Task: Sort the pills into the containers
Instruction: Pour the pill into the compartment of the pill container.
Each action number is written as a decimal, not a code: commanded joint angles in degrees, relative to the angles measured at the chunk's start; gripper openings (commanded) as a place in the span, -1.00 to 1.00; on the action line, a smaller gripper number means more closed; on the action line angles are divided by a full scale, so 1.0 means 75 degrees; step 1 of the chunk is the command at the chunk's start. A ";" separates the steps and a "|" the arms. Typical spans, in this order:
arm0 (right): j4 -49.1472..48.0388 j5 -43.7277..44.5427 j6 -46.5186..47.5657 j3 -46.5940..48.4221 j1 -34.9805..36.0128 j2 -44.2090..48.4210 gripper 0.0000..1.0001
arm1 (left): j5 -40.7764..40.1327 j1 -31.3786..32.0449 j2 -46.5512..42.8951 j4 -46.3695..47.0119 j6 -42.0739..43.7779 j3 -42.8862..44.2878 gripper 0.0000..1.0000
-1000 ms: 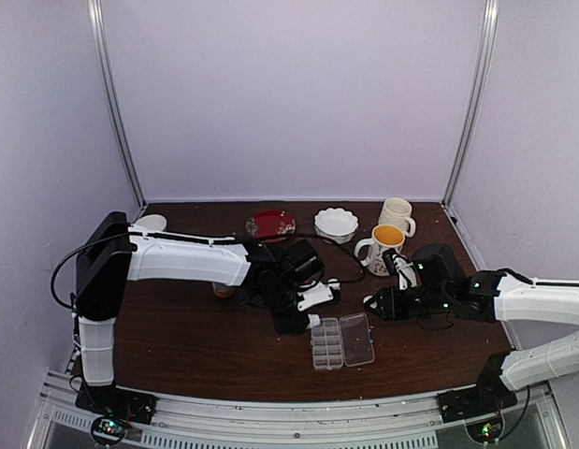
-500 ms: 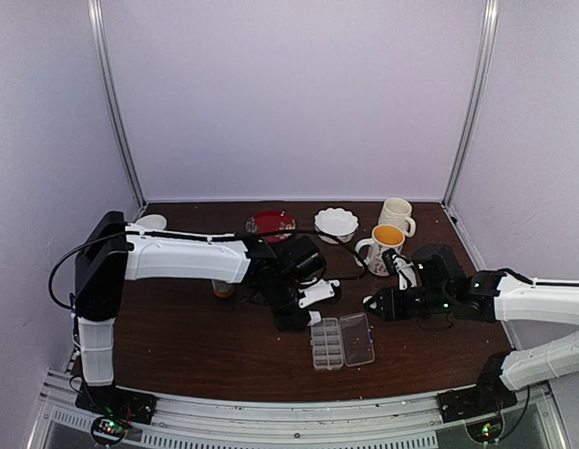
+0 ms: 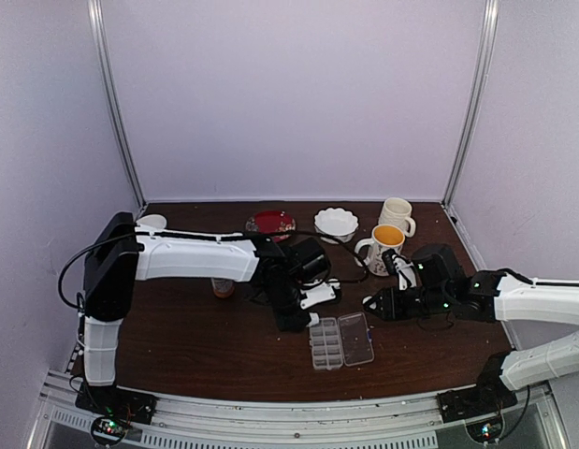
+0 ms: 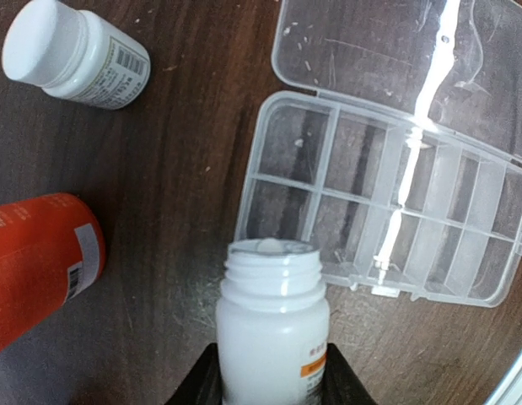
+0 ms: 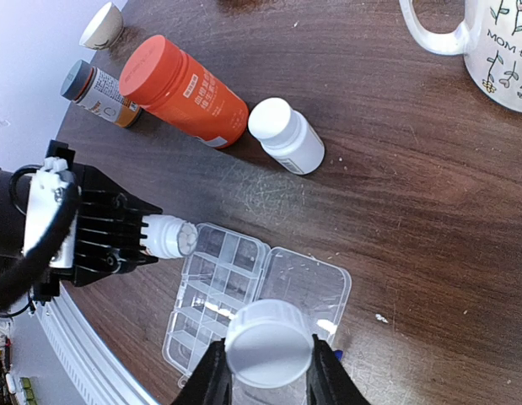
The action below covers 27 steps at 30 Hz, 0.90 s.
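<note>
My left gripper [image 4: 273,375] is shut on an uncapped white bottle [image 4: 273,325] that lies tilted, its mouth at the edge of the clear pill box. Whitish pills [image 5: 186,239] show in the bottle's mouth. The box's containers [image 4: 387,202] lie in two rows with the hinged lid [image 4: 412,59] open flat beside them. One tiny whitish bit [image 4: 298,143] lies in a corner compartment. My right gripper [image 5: 269,367] is shut on a white bottle cap [image 5: 269,343], above the box lid [image 5: 315,287]. From above, the left gripper [image 3: 306,316] and right gripper [image 3: 371,304] flank the box [image 3: 340,341].
A capped white bottle [image 5: 286,135], a standing orange bottle [image 5: 185,91] and a grey-capped bottle [image 5: 96,89] sit behind the box. Two mugs [image 3: 387,245], a white bowl [image 3: 336,223] and a red dish [image 3: 270,224] stand at the back of the table.
The left arm has shifted slightly, with the bottle still held beside the box. The right arm and its cap have not moved.
</note>
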<state>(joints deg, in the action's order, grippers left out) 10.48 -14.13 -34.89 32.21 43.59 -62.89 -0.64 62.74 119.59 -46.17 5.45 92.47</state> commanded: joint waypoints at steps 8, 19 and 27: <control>-0.0183 -0.0045 -0.0047 -0.0051 -0.0062 0.0077 -0.74 | -0.0197 0.0094 -0.0185 -0.0814 -0.0035 0.0766 -0.81; -0.0173 -0.0026 -0.0061 -0.0093 -0.0070 0.0145 -0.75 | -0.0164 0.0101 0.0427 -0.0811 -0.0006 0.0736 -0.82; -0.0153 -0.0014 -0.0065 -0.0111 -0.0070 0.0182 -0.76 | -0.0195 0.0109 0.0502 -0.0935 0.0002 0.0860 -0.81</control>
<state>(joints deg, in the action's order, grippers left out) 10.46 -14.15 -34.94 32.16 43.57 -62.87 -1.72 63.13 123.22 -51.48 5.45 97.30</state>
